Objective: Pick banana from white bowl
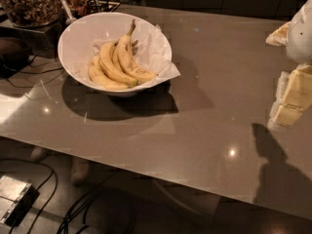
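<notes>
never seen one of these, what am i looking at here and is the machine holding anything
This is a single camera view looking down on a grey table; where the camera is mounted is not on record. The machine is a robot with its right arm in view. Its end effector, the pale grasping part, is at the right edge, far from the fruit, and nothing from the bowl is in it. At the table's left stands a white bowl lined with paper. In it lie a bunch and the longest banana, the one to pick. Behind is a jar of nuts.

I have the bowl [78,43] far left on the bench [209,126], the banana [127,60] inside it, right of the other bananas [108,68], a jar [29,4] behind; my claw [290,101] hangs at the right edge.
</notes>
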{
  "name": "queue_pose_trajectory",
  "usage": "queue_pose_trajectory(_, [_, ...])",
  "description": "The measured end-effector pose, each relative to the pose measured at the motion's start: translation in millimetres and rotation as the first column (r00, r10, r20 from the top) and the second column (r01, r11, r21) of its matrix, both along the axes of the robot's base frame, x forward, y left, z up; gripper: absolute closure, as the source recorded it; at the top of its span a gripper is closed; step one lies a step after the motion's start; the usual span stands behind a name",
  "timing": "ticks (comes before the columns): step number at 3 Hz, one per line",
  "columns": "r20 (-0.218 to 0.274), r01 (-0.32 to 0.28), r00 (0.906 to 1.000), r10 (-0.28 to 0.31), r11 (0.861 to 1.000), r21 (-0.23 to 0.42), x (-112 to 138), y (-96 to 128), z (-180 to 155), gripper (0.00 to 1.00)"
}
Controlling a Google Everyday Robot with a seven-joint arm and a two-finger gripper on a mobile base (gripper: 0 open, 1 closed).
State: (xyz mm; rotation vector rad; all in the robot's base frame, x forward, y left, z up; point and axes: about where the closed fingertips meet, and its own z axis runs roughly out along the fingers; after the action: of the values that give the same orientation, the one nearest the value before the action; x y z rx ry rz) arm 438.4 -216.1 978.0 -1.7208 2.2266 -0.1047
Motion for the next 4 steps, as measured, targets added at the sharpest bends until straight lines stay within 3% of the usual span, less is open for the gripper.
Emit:
queue_pose_trajectory(1, [0.011, -0.001, 0.9999, 0.001, 1.0, 0.003, 1, 3, 4, 0.0])
queue_pose_trajectory(2, [0.026, -0.067, 0.9974, 0.068, 0.998, -0.012, -2, 20, 7, 0.0])
queue_pose_trajectory(4, [0.042, -0.037, 0.9984, 0.037, 0.999, -0.002, 1, 25, 6, 0.0])
